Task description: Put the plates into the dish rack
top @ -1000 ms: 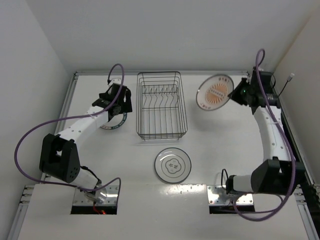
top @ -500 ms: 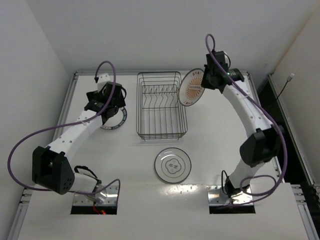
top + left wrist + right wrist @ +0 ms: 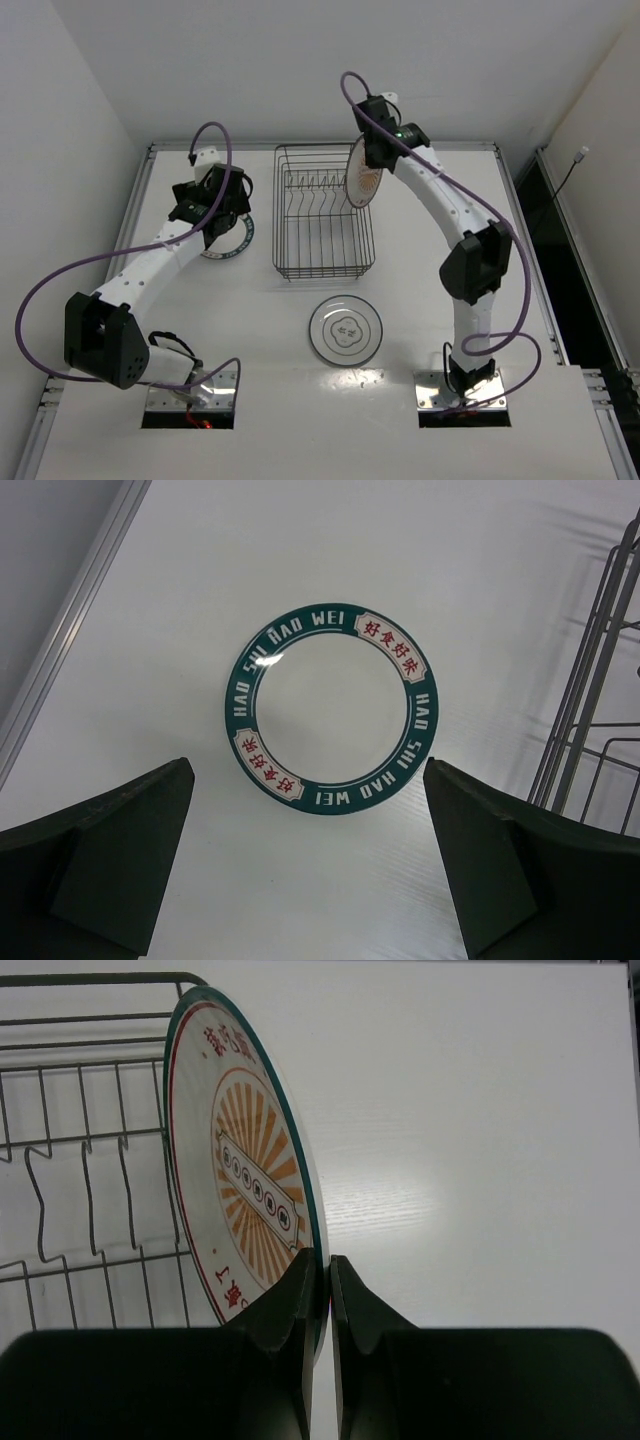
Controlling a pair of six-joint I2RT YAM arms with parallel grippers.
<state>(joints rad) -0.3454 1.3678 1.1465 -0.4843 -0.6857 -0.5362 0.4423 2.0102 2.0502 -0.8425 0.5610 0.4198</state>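
My right gripper [image 3: 322,1265] is shut on the rim of the orange sunburst plate [image 3: 245,1200] and holds it on edge above the right side of the dish rack [image 3: 322,212]; the plate also shows in the top view [image 3: 362,172]. My left gripper [image 3: 305,820] is open and empty above the white plate with the dark lettered rim band [image 3: 332,706], which lies flat on the table left of the rack [image 3: 238,238]. The white plate with the thin dark rim [image 3: 345,330] lies flat in front of the rack.
The rack's wire wall [image 3: 590,700] stands at the right edge of the left wrist view. A metal rail [image 3: 135,205] runs along the table's left edge. The back wall is just behind the rack.
My right arm has swung left, carrying the orange plate from the table's back right to above the rack's right side and turning it on edge. My left gripper shifted slightly over the lettered plate.
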